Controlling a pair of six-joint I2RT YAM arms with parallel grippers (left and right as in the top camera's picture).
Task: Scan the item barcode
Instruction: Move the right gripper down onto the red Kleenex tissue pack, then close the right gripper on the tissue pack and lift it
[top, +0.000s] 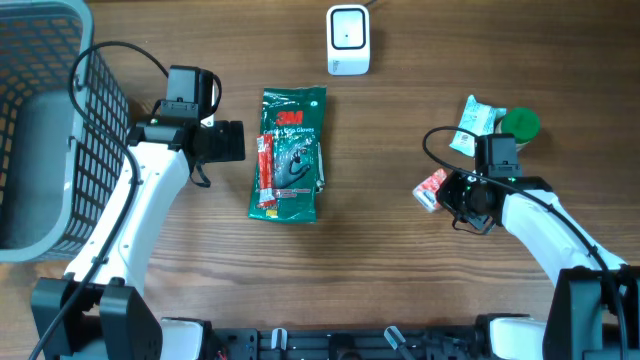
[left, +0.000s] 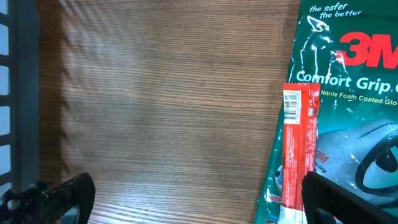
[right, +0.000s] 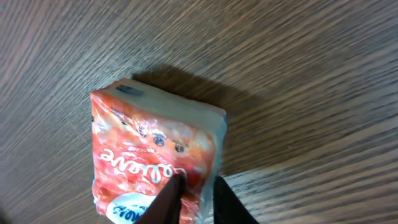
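The left gripper hangs with jaws wide apart and empty, just beside the 3M glove packet. The white scanner sits further back, mid-table. On the right, the right gripper is part open at 1 edge of the orange-red pack. Best lift it clear, then turn its barcode face squarely toward the scanner.

Brown wood-grain table is filling the whole overhead view, its grain running from 9 to 3 o'clock. Light is falling soft and even, and shadows are lying short and faint. In the left wrist view, striped shadow bands are crossing the tabletop, which is darkening toward 9 o'clock. In the right wrist view the grain is running diagonally.
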